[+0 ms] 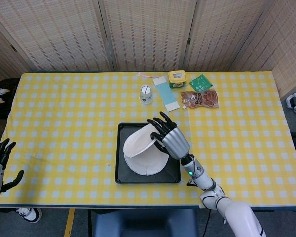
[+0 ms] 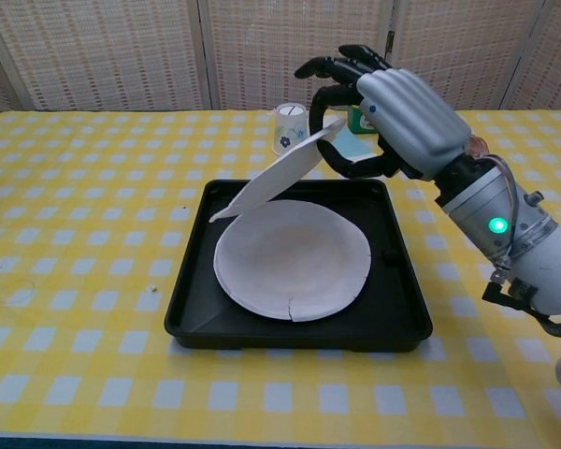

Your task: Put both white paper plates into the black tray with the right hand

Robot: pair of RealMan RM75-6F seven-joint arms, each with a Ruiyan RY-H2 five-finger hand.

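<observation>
Holding tilted plate [image 2: 279,172] above tray [image 2: 192,290]

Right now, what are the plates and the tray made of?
The held plate and the plate in the tray look like thin matte white paper: the flat one shows a small tear at its near edge. The tray is black with a slight sheen, probably plastic, though coated metal can't be ruled out.

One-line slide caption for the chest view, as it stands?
Right hand holds a tilted white paper plate above the black tray, where another plate lies flat.
</observation>
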